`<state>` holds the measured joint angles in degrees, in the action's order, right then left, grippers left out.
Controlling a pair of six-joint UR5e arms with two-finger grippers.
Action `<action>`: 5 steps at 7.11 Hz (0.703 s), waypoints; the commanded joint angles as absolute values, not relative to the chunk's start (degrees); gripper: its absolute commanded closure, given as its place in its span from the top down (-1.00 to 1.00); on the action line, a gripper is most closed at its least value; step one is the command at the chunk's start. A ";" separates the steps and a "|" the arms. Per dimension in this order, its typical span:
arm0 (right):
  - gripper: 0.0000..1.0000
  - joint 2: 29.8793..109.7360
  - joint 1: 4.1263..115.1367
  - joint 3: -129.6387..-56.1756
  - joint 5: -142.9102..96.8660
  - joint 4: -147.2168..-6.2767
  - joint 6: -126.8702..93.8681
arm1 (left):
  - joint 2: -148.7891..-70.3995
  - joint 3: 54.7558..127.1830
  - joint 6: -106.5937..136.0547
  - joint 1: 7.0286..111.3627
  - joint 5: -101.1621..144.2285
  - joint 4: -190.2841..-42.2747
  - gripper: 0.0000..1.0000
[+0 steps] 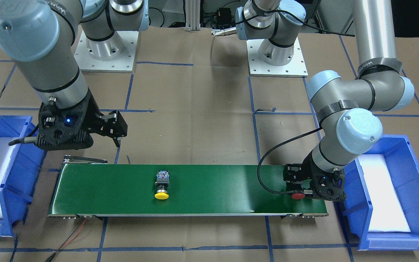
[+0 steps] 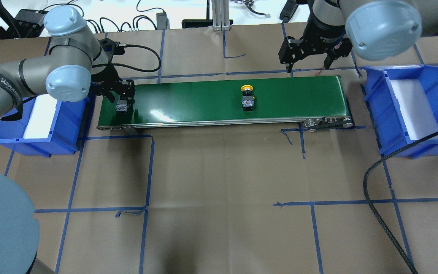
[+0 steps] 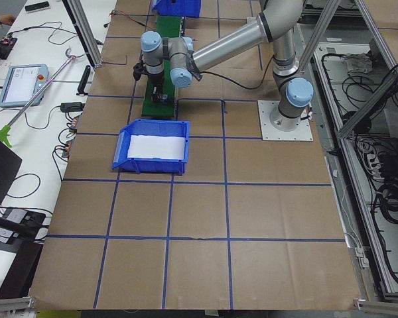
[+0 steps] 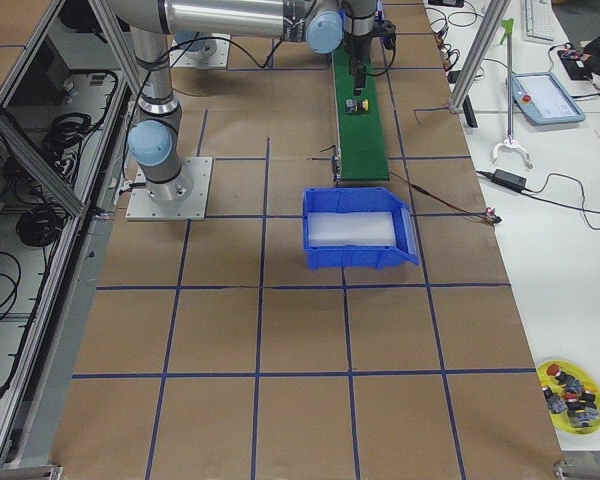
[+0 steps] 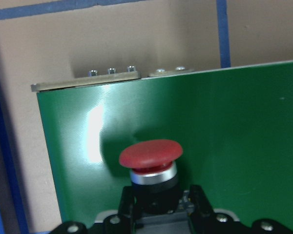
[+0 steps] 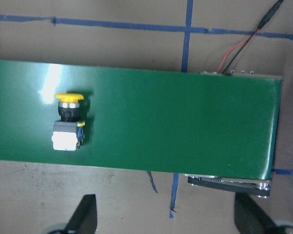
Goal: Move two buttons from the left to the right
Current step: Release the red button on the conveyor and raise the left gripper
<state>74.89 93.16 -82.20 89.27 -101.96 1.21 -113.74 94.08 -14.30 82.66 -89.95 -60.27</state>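
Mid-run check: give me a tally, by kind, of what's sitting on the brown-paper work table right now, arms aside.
Buttons: 2 (yellow button, red button)
Blue bins: 2 (left bin, right bin)
Green conveyor belt: 1
Total: 5

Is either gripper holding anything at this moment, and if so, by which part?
The left gripper holds nothing, its fingers opening at the red button on the belt. The right gripper is open and empty.

Brown-papered table (image 2: 222, 171), blue tape grid (image 2: 89, 209), white side bench (image 4: 570, 260)
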 commanded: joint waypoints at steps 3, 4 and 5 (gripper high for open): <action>1.00 66.89 93.34 -77.86 88.59 -102.57 -0.88 | -109.01 85.63 -14.59 82.62 -89.91 -73.06 0.99; 1.00 65.84 93.34 -77.87 88.25 -102.39 -0.88 | -106.46 83.78 -14.24 82.70 -89.74 -78.87 0.99; 1.00 63.92 93.43 -77.87 88.24 -102.22 -0.88 | -103.74 82.89 -14.06 82.71 -89.74 -83.88 0.99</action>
